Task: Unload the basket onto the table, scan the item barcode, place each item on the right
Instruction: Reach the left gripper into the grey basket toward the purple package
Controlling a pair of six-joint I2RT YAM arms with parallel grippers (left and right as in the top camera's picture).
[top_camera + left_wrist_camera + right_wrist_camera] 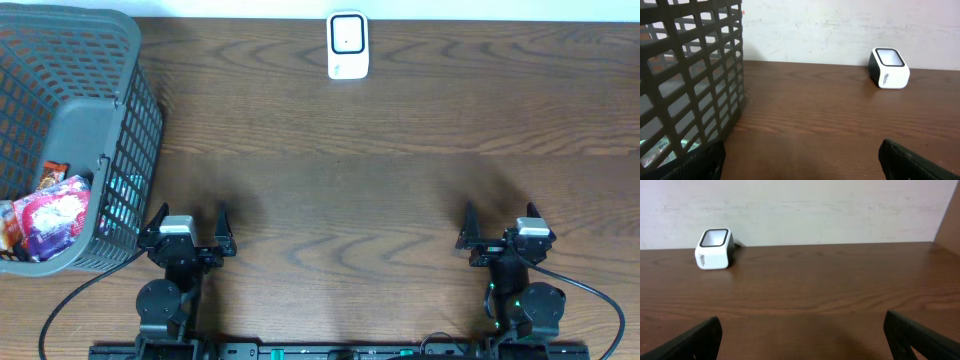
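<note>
Dark wood table [350,200] before you: your item, a pink-purple packet [50,215], lies in the grey basket [85,120] at left, edge-cropped, barcode hidden. White scanner [348,45] stands at the far edge. Left gripper [190,213] and right gripper [500,212] hold jaws wide, empty.

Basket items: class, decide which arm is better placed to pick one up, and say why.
Left, probably: the left hand is open beside the basket holding the snack packets, while the right hand sits well away from it.
</note>
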